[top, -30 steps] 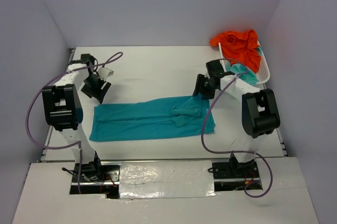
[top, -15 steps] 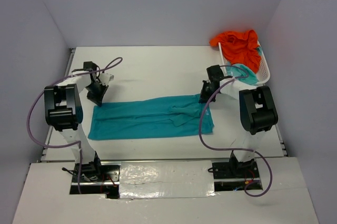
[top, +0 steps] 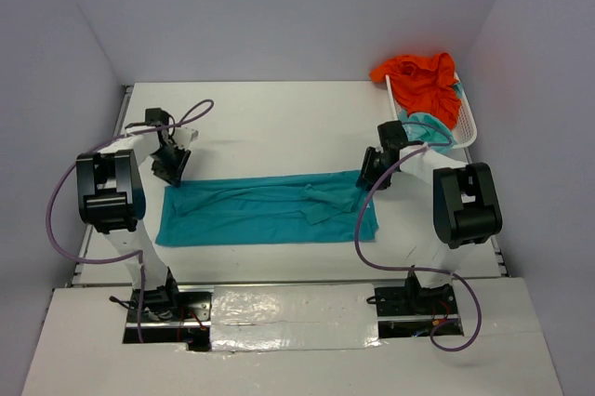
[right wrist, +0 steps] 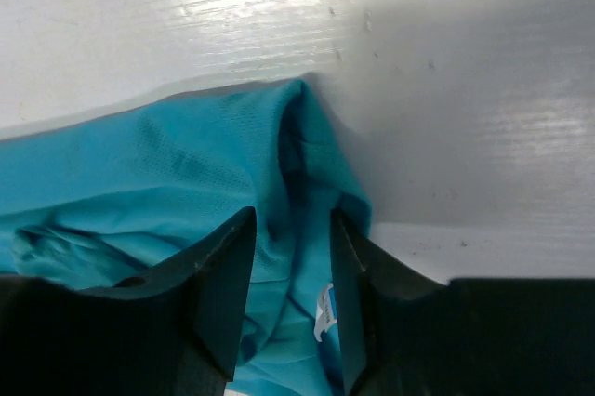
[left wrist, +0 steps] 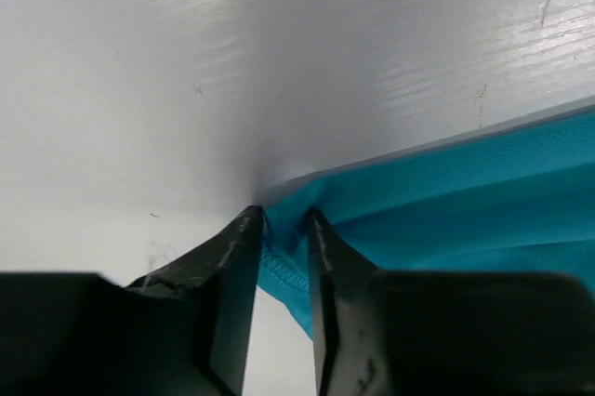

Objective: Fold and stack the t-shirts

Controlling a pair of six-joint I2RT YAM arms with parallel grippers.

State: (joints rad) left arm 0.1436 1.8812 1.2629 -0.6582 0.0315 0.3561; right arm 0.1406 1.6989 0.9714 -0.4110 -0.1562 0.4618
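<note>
Counter (top: 279, 126): one teal t-shirt (top: 265, 210) lies on it as a long, narrow band running left to right between the two arms. The band is mostly flat, with a patch of creased cloth right of its middle.

Left end effector (top: 172, 168): positioned low at the far left corner of the teal t-shirt. In the left wrist view the two fingers (left wrist: 232, 266) stand close together with the hemmed corner of the cloth bunched between them. The corner is drawn up to the fingertips, with a shadow on the counter just beyond it. Finding: part open at the corner of the teal t-shirt.

Right end effector (top: 375, 170): positioned low at the far right corner of the same shirt. In the right wrist view a raised ridge of teal cloth lies below, between the parted fingers (right wrist: 218, 284), and does not fill the gap. A small white label (right wrist: 325, 308) shows on the cloth beside the right-hand finger. Finding: open over the shirt's right corner.

Basket (top: 469, 126): white mesh, at the far right corner of the counter, well apart from the teal t-shirt. The orange t-shirt (top: 423, 80) lies crumpled over its far end and spills past the rim. The mint-aqua t-shirt (top: 428, 126) sits bunched inside, nearer the arms, partly under the orange one. Both are unfolded.
</note>
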